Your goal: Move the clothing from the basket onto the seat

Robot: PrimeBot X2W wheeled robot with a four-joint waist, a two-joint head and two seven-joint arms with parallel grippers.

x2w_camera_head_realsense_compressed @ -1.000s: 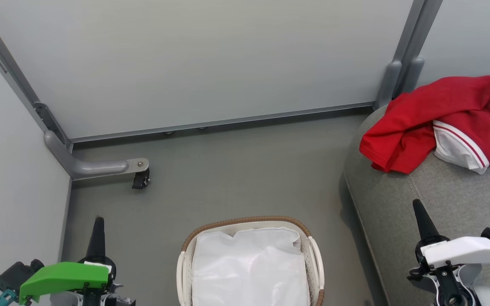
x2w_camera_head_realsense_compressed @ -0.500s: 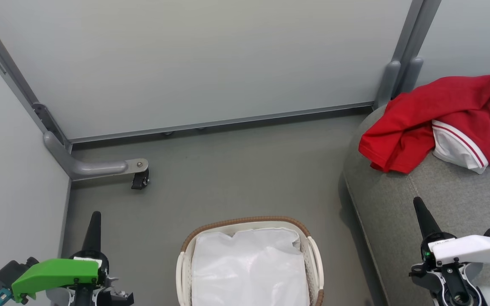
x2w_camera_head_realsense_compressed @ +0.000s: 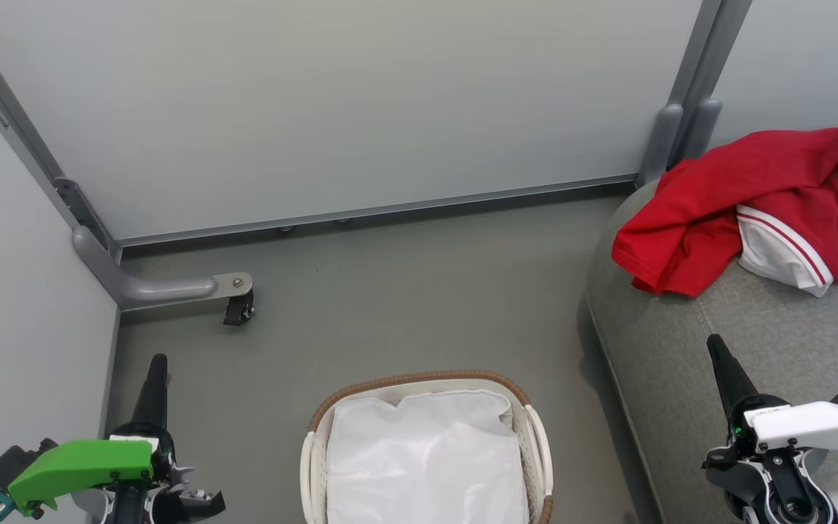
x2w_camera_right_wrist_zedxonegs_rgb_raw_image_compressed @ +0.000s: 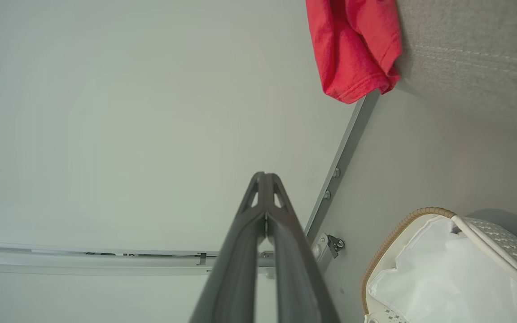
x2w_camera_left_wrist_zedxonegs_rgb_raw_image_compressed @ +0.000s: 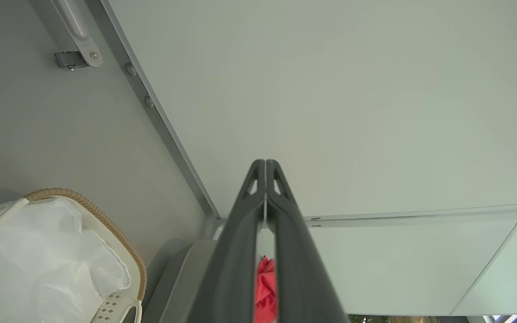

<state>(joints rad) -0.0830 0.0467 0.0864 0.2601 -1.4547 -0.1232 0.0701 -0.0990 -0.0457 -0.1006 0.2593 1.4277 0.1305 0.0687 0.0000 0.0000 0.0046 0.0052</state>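
Head view is showing the basket [x2w_camera_head_realsense_compressed: 419, 377] sitting on a grey floor [x2w_camera_head_realsense_compressed: 404, 291], white liner [x2w_camera_head_realsense_compressed: 426, 458] lying in it, pale panels [x2w_camera_head_realsense_compressed: 317, 109] standing behind. Right of the basket, the clothing [x2w_camera_head_realsense_compressed: 710, 204] is lying on the sofa [x2w_camera_head_realsense_compressed: 681, 378]. Flanking the basket, left gripper [x2w_camera_head_realsense_compressed: 159, 362] and right gripper [x2w_camera_head_realsense_compressed: 713, 340] are hanging empty, pinched closed.

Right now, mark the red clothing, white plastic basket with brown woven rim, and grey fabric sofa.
red clothing [x2w_camera_head_realsense_compressed: 703, 211]: head view, plain red body.
white plastic basket [x2w_camera_head_realsense_compressed: 419, 377]: head view, woven rim.
grey fabric sofa [x2w_camera_head_realsense_compressed: 797, 327]: head view, bare cushion.
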